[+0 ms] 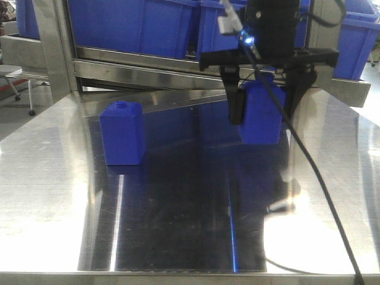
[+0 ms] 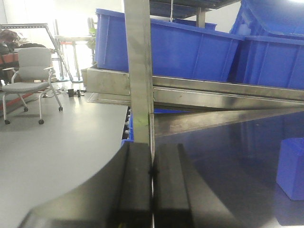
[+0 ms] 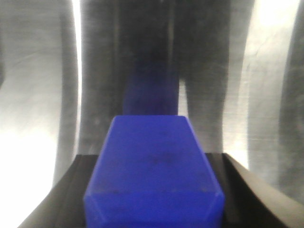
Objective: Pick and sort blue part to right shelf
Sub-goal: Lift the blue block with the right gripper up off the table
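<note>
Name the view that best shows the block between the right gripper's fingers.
Right wrist view: the blue part fills the frame between the right gripper's fingers, though blurred. The front view shows it smaller, its edges behind the fingers. The left wrist view shows a cropped block, which one unclear.

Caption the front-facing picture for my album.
Over a steel table, the right arm's jaws straddle the blue part; a second blue block stands apart.
</note>
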Controlling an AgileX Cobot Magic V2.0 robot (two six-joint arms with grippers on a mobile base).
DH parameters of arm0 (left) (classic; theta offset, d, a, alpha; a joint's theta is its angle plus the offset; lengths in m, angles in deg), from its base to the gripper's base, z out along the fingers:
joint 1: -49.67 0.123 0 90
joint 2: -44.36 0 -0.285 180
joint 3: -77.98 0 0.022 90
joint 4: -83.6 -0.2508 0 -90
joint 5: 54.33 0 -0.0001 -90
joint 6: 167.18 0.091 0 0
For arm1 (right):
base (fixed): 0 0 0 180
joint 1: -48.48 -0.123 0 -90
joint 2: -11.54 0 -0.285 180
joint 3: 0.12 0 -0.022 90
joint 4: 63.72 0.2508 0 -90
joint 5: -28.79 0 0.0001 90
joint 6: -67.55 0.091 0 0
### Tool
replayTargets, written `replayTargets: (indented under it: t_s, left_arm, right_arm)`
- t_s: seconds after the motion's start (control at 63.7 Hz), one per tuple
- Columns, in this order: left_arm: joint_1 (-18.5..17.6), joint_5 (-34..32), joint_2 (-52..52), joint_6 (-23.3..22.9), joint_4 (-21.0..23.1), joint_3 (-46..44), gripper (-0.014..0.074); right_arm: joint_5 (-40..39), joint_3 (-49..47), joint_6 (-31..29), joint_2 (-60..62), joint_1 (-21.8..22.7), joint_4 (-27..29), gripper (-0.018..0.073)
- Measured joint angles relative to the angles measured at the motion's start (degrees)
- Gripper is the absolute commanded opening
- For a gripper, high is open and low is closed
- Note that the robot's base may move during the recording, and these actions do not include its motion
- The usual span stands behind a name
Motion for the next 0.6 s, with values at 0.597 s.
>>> replayTargets:
  t_s: [0.597]
  left_arm:
    - [0.00,0.00,0.00,0.00,0.00,0.00,0.0133]
  right_arm:
    - [-31.26,35.00,-22.11,30.21,9.69,2.55,0.0402]
